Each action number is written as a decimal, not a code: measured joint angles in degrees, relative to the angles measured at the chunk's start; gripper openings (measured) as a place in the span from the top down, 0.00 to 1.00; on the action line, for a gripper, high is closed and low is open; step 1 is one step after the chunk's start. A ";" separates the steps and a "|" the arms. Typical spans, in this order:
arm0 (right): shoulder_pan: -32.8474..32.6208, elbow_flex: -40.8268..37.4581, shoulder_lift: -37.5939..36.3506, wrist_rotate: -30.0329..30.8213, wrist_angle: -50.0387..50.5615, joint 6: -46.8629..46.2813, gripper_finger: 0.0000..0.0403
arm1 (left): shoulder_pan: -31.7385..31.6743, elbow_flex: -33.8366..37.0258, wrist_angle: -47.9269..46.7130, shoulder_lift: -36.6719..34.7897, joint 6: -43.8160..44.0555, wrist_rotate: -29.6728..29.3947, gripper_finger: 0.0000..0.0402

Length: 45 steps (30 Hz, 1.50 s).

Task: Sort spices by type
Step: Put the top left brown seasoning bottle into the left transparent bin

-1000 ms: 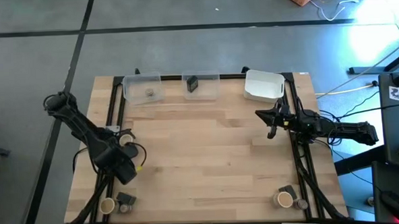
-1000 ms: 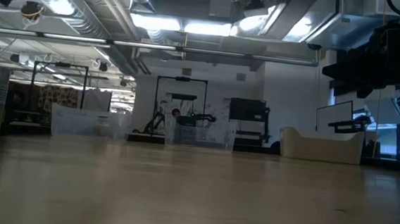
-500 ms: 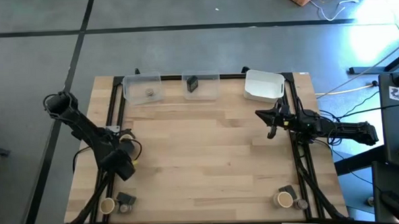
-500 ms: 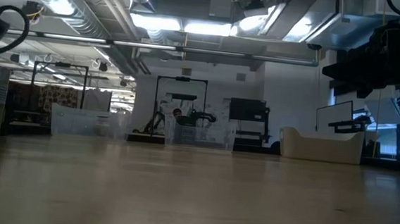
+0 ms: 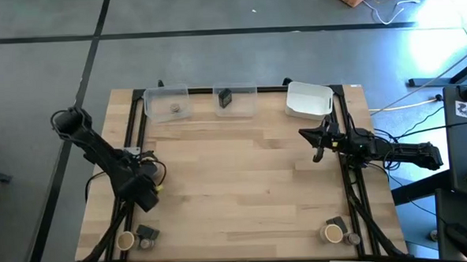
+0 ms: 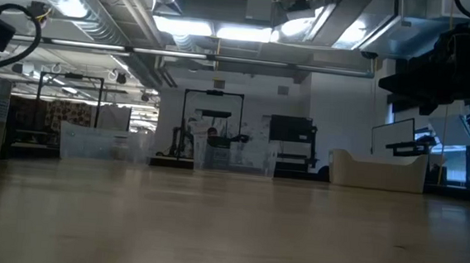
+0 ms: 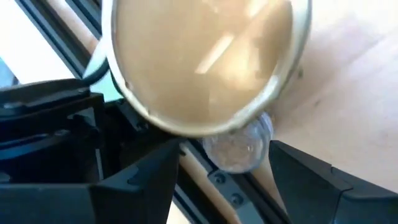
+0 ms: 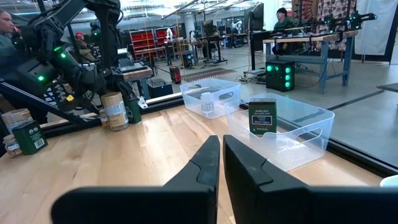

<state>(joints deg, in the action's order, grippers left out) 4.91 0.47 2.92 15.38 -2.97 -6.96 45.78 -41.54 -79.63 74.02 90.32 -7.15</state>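
Note:
Near the table's left edge a tan cylinder with a pale top (image 7: pixel 199 62) stands beside a small round jar (image 7: pixel 239 146). My left gripper (image 5: pixel 146 180) hangs over them, pointing down and open; the jar shows between its fingers (image 7: pixel 140 180), and I see no touch. The right wrist view shows this cylinder (image 8: pixel 115 111) upright under that arm. My right gripper (image 5: pixel 316 148) waits shut above the table's right side, its fingers (image 8: pixel 219 163) pointing left. More spices stand in the near left corner (image 5: pixel 139 238) and the near right corner (image 5: pixel 336 231).
Three tubs line the far edge: a clear tub (image 5: pixel 167 104) holding a round jar, a clear tub (image 5: pixel 235 100) holding a dark block (image 8: pixel 262 116), and a white tub (image 5: pixel 309 99). Black rails run along the left and right edges. Bare wood fills the middle (image 5: pixel 235 178).
My left gripper has moved a little toward the far edge, over the tan cylinder by the left rail, which it now partly covers in the high view. The right arm has kept still.

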 joint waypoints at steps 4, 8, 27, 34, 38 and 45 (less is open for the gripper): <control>-0.01 -0.01 0.00 -0.02 0.01 -0.07 0.94 | 0.00 0.00 -0.01 1.95 -0.95 0.37 0.42; -0.02 -0.02 0.00 -0.02 0.01 -0.07 0.94 | 0.00 0.00 0.79 3.20 -1.17 0.74 0.42; -0.01 0.00 0.00 -0.02 0.00 -0.12 0.94 | -0.17 -5.31 12.42 3.23 -4.97 2.97 0.42; -0.01 -0.02 0.00 -0.02 -0.01 -0.15 0.94 | -2.72 -8.47 18.94 3.25 -11.32 2.95 0.42; -0.02 -0.02 0.00 -0.02 -0.01 -0.15 0.94 | -4.65 -12.53 13.95 3.03 -13.22 2.82 0.42; -0.02 -0.01 0.00 -0.02 -0.01 -0.15 0.94 | -5.22 -12.83 13.65 2.95 -17.74 -1.06 0.42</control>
<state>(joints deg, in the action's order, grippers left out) 4.89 0.46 2.92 15.35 -2.98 -7.11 40.56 -54.37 -65.98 76.97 72.58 -8.21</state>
